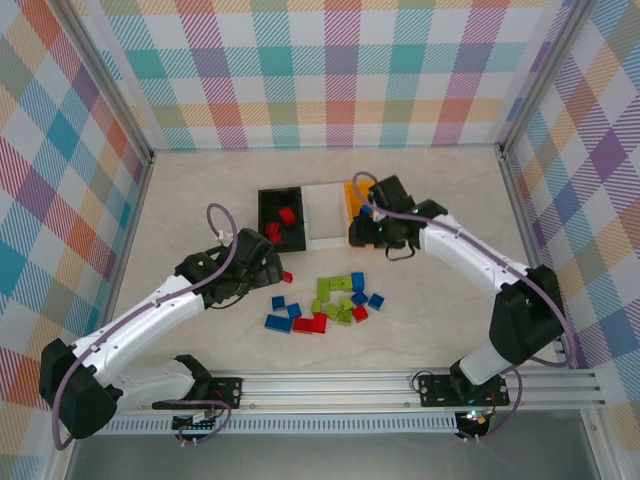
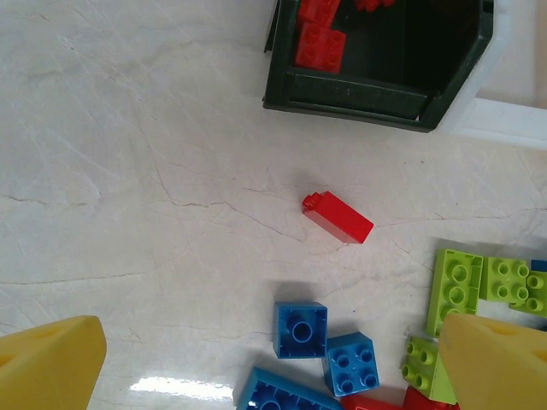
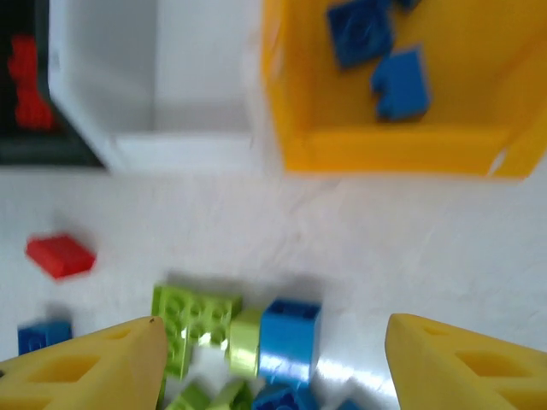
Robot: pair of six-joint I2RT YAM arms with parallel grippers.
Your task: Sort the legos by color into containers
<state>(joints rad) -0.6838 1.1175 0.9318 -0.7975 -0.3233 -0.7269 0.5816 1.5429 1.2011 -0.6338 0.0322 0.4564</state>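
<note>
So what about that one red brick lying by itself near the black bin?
It is a small oblong red brick of glossy plastic, tipped on its side, studs pointing sideways. It lies alone on the pale marbled table, in front of the black bin, apart from the other loose bricks. Only the table touches it.

Three containers stood there: one black bin, one white bin, one orange-yellow bin. The legos came in three colours.

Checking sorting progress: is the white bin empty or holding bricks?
Empty: the white bin has a bare floor seen from above, nothing inside it.
</note>
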